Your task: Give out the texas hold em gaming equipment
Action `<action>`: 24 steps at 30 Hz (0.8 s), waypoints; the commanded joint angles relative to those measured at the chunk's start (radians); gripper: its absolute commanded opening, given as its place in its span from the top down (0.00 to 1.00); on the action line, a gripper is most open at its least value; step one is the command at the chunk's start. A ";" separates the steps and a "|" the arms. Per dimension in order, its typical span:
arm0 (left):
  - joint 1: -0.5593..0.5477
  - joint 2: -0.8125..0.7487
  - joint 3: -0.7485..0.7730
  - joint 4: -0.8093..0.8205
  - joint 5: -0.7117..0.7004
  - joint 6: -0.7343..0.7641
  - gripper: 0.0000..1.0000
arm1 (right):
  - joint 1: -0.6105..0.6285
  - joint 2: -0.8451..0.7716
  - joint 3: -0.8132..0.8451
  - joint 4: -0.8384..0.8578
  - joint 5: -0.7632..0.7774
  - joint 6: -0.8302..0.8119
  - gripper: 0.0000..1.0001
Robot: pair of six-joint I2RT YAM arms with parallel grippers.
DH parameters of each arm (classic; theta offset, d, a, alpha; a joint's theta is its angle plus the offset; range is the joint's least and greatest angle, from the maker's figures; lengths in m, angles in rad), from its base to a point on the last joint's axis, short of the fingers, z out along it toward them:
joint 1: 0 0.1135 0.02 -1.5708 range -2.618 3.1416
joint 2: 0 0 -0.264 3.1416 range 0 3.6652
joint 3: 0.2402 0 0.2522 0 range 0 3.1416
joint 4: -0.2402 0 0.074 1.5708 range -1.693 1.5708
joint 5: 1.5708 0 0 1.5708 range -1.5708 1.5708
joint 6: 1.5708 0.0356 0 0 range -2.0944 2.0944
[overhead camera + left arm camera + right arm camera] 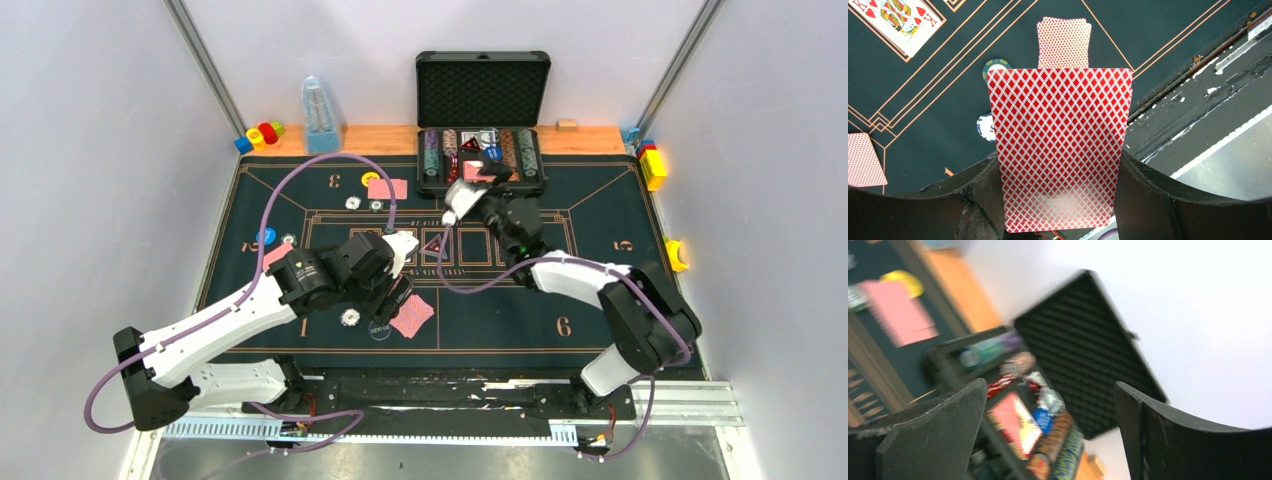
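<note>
My left gripper is shut on red-backed playing cards, gripped by the long edges; I cannot tell how many. Below it on the green mat lie a small pile of red-backed cards, a green-and-white chip, a blue-and-white chip and a face-up king. My right gripper hangs open and empty over the front of the black case, where chip rows and a blue disc show, blurred. A pink card and a yellow disc lie at seat 3.
A blue disc and a card sit at seat 2. A tall clear blue bottle and toy blocks stand on the wooden ledge. Yellow blocks sit at the right wall. A dark disc lies by the left gripper.
</note>
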 commanded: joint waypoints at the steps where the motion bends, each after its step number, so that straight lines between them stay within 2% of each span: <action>1: 0.002 -0.009 0.008 0.025 -0.004 0.006 1.00 | -0.096 -0.141 0.154 0.078 0.261 0.472 0.00; 5: 0.002 -0.015 0.009 0.028 0.000 0.008 1.00 | -0.184 -0.189 0.371 -0.550 0.165 1.036 0.04; 7: 0.002 -0.016 0.010 0.027 0.000 0.010 1.00 | -0.186 -0.185 0.395 -0.761 0.115 1.226 0.04; 8: 0.002 -0.016 0.011 0.025 0.000 0.010 1.00 | -0.182 -0.183 0.376 -0.798 0.052 1.281 0.02; 10: 0.002 -0.020 0.010 0.025 0.000 0.012 1.00 | -0.156 -0.156 0.325 -0.813 -0.015 1.346 0.00; 13: 0.003 -0.027 0.009 0.028 0.003 0.014 1.00 | -0.100 -0.045 0.329 -0.864 -0.007 1.385 0.00; 17: 0.002 -0.040 0.007 0.028 0.010 0.014 1.00 | -0.040 0.188 0.497 -1.071 0.052 1.423 0.00; 21: 0.002 -0.044 0.005 0.030 0.011 0.012 1.00 | 0.031 0.387 0.655 -1.170 0.208 1.398 0.00; 24: 0.002 -0.045 0.005 0.029 0.011 0.014 1.00 | 0.070 0.456 0.705 -1.180 0.233 1.387 0.01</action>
